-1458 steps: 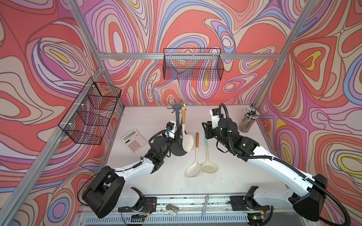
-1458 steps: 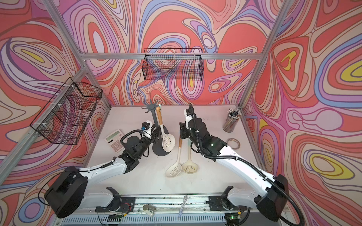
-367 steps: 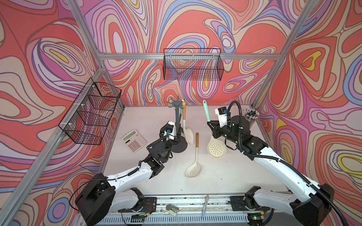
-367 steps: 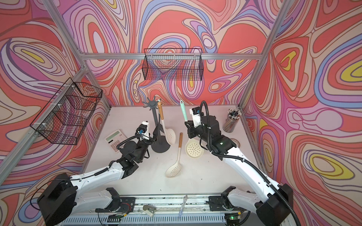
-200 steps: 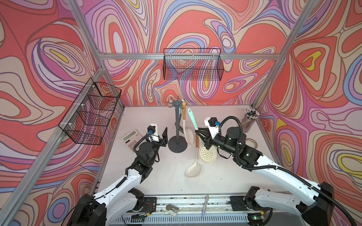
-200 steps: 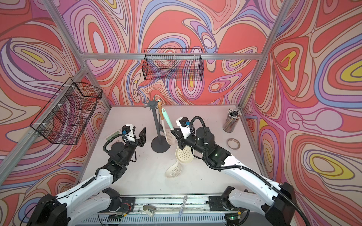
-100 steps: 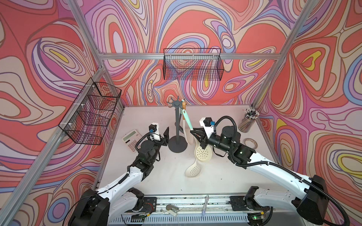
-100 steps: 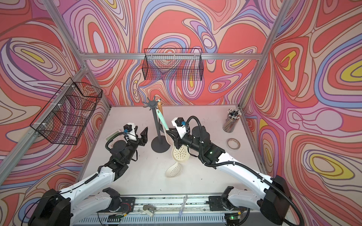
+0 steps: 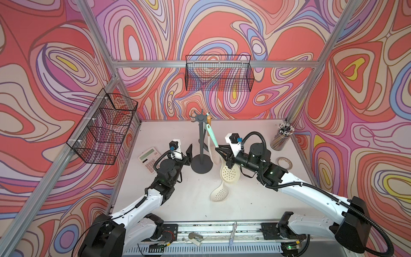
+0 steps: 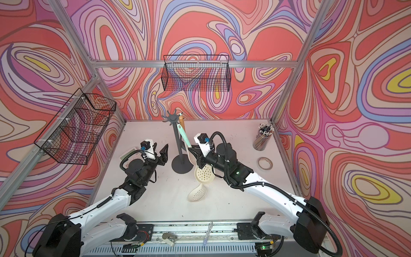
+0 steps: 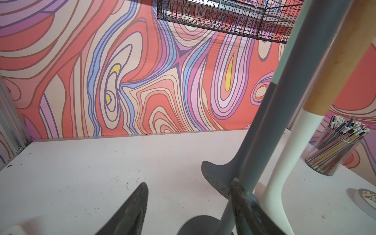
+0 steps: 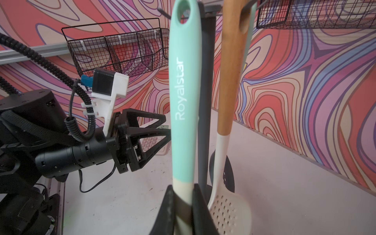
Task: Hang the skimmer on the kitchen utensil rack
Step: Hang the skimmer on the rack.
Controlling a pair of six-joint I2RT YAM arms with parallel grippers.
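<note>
The right claw (image 12: 183,205) is clenched on the skimmer (image 12: 184,101), pinching its cream neck just under the mint handle. The handle rises beyond the fingertips, and the perforated head hangs behind them, apparently clear of the surface (image 9: 191,209). Just past the handle stands the kitchen utensil rack (image 9: 201,138).

I judge the skimmer light and stiff, and its rubbery-looking handle unlikely to slip. The low hold suits it and leaves the hanging hole free.

The right wrist view shows that hole best. It sits close to the hook crown, seemingly not yet hooked, beside a wood-handled skimmer (image 12: 225,81) already hung. Across the rack, the left claw (image 10: 162,151) is released and empty. Its wrist view reveals a grey slotted turner (image 11: 218,177) on the rack that the top views partly hide. Both top views show a third skimmer (image 9: 219,193) lying on the surface below the right claw.
</note>
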